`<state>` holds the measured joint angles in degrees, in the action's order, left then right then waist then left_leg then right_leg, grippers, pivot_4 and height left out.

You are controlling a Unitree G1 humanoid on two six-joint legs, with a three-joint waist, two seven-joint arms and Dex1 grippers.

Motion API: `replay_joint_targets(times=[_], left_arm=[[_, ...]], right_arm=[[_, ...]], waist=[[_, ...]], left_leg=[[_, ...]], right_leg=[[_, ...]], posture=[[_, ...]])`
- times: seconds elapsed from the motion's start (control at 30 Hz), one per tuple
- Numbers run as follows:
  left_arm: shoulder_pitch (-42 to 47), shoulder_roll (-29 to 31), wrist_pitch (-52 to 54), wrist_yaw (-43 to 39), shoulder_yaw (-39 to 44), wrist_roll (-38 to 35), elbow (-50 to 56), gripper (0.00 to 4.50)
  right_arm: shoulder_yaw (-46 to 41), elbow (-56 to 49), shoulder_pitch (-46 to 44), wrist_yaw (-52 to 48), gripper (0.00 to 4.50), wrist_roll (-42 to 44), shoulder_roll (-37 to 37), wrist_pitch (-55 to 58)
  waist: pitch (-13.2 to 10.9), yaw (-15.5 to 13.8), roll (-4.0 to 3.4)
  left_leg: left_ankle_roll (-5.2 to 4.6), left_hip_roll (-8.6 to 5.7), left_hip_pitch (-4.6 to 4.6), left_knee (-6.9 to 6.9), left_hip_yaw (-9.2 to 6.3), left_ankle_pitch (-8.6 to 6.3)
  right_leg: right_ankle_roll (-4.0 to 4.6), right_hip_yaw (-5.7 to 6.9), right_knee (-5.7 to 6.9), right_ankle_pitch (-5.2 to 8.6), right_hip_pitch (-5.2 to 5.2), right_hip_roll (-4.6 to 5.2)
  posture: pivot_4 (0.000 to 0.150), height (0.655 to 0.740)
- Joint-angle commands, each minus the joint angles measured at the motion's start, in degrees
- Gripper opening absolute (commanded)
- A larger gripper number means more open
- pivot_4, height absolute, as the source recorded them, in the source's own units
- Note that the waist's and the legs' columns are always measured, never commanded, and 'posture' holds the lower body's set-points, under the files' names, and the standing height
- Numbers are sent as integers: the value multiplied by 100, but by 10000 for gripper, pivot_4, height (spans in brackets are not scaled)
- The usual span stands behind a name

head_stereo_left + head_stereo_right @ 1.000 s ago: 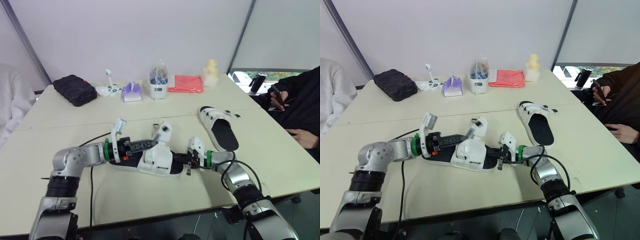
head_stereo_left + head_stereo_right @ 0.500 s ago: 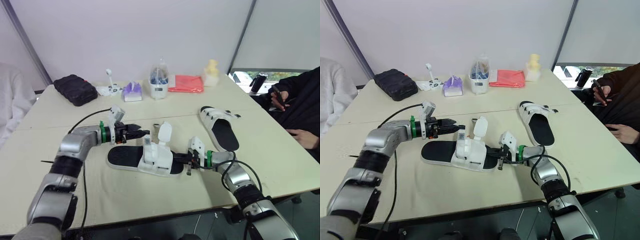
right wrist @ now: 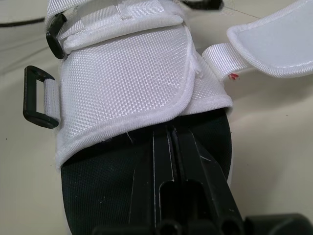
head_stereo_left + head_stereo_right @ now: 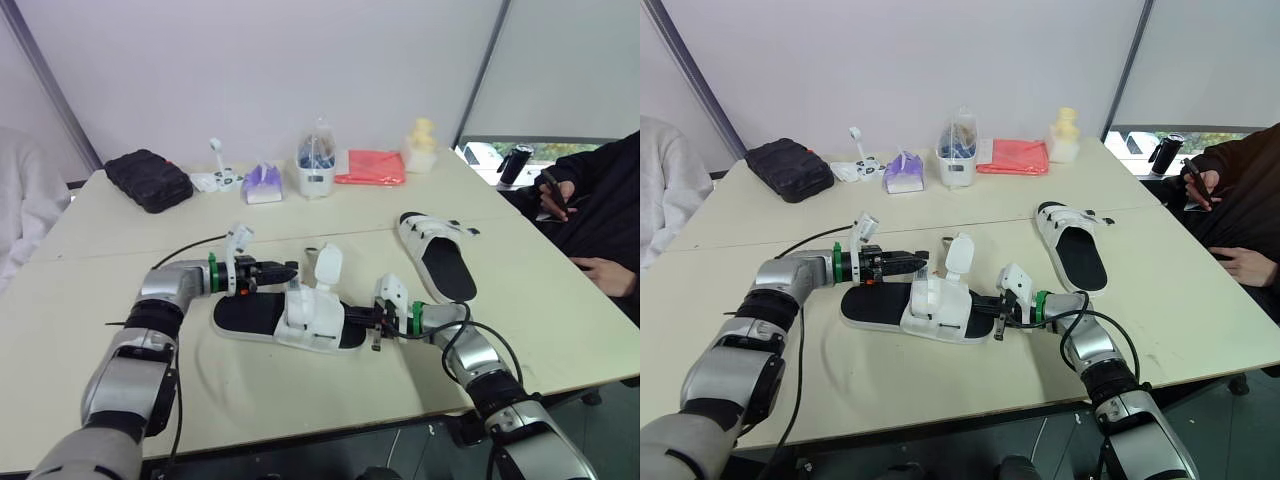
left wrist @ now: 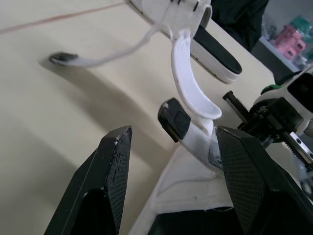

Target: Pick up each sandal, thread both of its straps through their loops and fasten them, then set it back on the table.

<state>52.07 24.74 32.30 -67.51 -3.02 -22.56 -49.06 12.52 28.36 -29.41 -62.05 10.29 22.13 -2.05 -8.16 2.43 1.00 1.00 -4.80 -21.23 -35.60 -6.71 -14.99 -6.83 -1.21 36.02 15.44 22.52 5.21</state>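
Our left gripper is half open, the upright strap just ahead; our right gripper pinches the crosswise sandal by its end.

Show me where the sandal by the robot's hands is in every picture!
Left eye view: sandal, low centre.
Right eye view: same spot.
Left wrist view: its white top, close ahead.
Right wrist view: straight ahead, close.
Shared landmark: its raised white strap.
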Motion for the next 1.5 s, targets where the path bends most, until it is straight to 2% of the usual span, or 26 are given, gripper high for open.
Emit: replay_joint_targets(times=[0.03, 0.1, 0.23, 0.37, 0.57, 0.73, 0.83, 1.07, 1.2, 1.33, 1.5], left_arm=[[305, -63, 77, -46, 384, -144, -80, 25590], [405, -144, -79, 104, 547, -124, -269, 19240], [581, -220, -53, -42, 828, -243, -340, 555], [682, -335, -276, 158, 863, -52, -565, 555], [595, -555, -1311, 498, 240, 946, -1182, 555], [487, -694, -2060, 358, -433, 1784, -1429, 555], [432, -697, -2314, 206, -579, 2013, -1528, 555], [669, -411, -1511, 33, 452, 1215, -1499, 555], [405, -107, -1280, -134, 592, 1137, -1280, 555], [-32, 171, -1483, 173, 575, 1276, -1148, 555], [-352, 209, -1655, 373, 575, 1295, -901, 555]], right_arm=[[280, 391, 299, 157, 0, -471, 29, 271], [282, 387, 301, 161, 0, -470, 26, 271], [290, 385, 312, 151, 0, -475, 37, 265], [293, 391, 315, 151, 0, -479, 39, 262], [298, 385, 316, 164, 0, -480, 25, 266], [301, 348, 346, 175, 0, -477, 33, 281], [308, 342, 350, 192, 0, -482, 32, 284], [281, 348, 326, 219, 0, -467, 28, 264], [269, 354, 306, 205, 0, -449, 31, 247], [260, 406, 221, 168, 0, -433, 33, 226], [292, 413, 201, 111, 0, -442, 41, 207]], waist=[[-1, 2, 1], [0, 0, 2], [0, 4, 1], [0, 1, 2], [1, -2, 4], [5, -12, 9], [13, -13, 9], [13, 4, 10], [12, 17, 10], [11, 15, 10], [13, 10, 8]], left_leg=[[0, 0, -1, 0, 0, 0], [0, 0, -1, -1, 0, 0], [0, 0, -1, -1, 0, 0], [0, 0, 0, -1, 0, 0], [0, -1, 3, -1, 0, 0], [0, -2, 5, -2, 0, 0], [0, -2, 9, -2, 0, 0], [-1, -1, 7, -2, -1, 0], [-1, 1, 4, -1, 0, 0], [-1, 4, 5, 0, 0, 0], [1, 6, 16, 1, 0, -1]], right_leg=[[0, 0, 0, 0, 0, 0], [-1, 0, 0, 0, 0, 0], [-2, 1, 1, -1, 0, -1], [-2, 1, 1, -1, 0, -1], [-4, 0, 1, -2, -4, -1], [-4, 0, 1, -3, -9, -1], [-4, 0, 1, -3, -12, -1], [-5, 2, 4, -2, -8, -2], [-5, 1, 9, -2, 0, -6], [-5, -1, 11, -3, 2, -9], [-4, -5, 10, -3, -9, -8]], posture=[[1500, 7400], [1500, 7400], [1500, 7400], [1500, 7400], [1500, 7400], [1500, 7400], [1500, 7400], [1500, 7400], [1500, 7400], [1500, 7400], [1500, 7400]])
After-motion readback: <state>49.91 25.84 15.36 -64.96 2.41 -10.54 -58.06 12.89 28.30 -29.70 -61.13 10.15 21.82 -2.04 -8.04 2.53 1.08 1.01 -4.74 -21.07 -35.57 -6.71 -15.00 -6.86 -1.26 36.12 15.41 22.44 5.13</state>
